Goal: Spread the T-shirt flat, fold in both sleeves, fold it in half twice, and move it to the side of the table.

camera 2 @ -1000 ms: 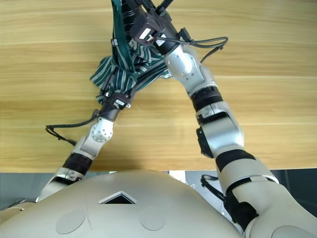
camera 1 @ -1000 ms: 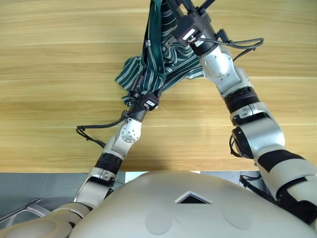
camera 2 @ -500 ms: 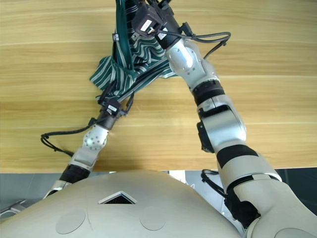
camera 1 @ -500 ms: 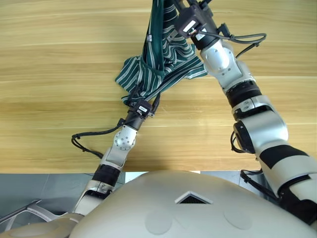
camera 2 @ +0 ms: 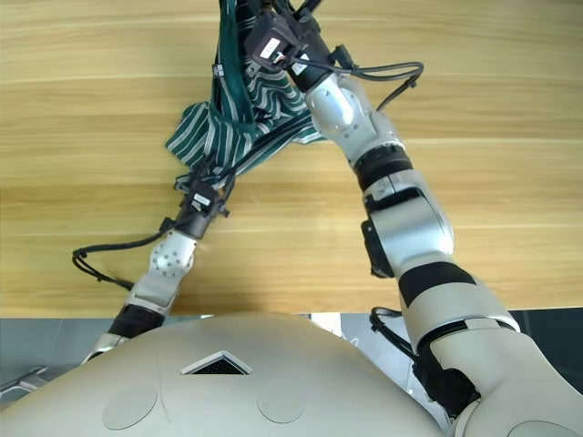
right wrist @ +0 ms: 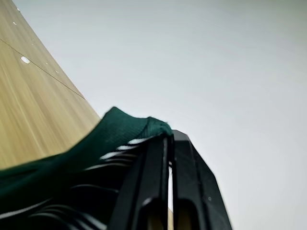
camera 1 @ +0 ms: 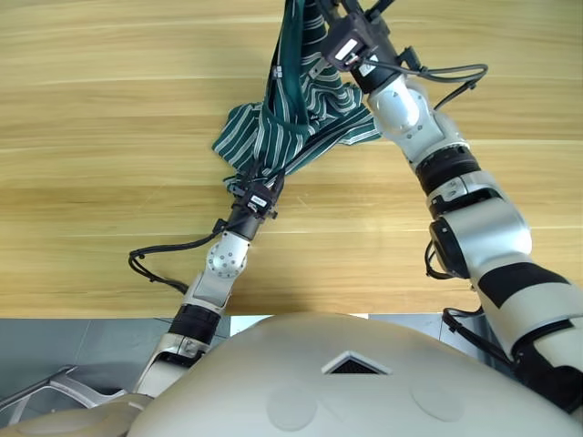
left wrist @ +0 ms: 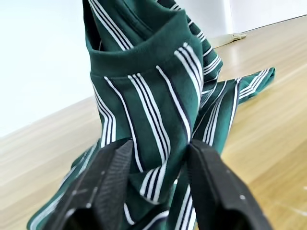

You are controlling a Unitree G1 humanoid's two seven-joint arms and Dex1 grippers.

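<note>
T-shirt (camera 1: 273, 137) hangs from the right hand (right wrist: 170, 141), closed tight on it, while the left hand (left wrist: 159, 147) grips a lower fold.

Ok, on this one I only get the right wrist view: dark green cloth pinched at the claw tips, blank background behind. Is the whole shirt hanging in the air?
Observer: No. In the head views the dark green, white-striped cloth T-shirt is only partly raised by the right claw. Its lower part lies bunched on the light wooden table.
Operator: And the left arm, is it on the shirt too?
Observer: Yes. The left claw is closed on a striped fold at the end of the shirt nearest the robot.
Operator: Is any of it spread out?
Observer: No. The left wrist view shows it crumpled and hanging in folds, nowhere flat.
</note>
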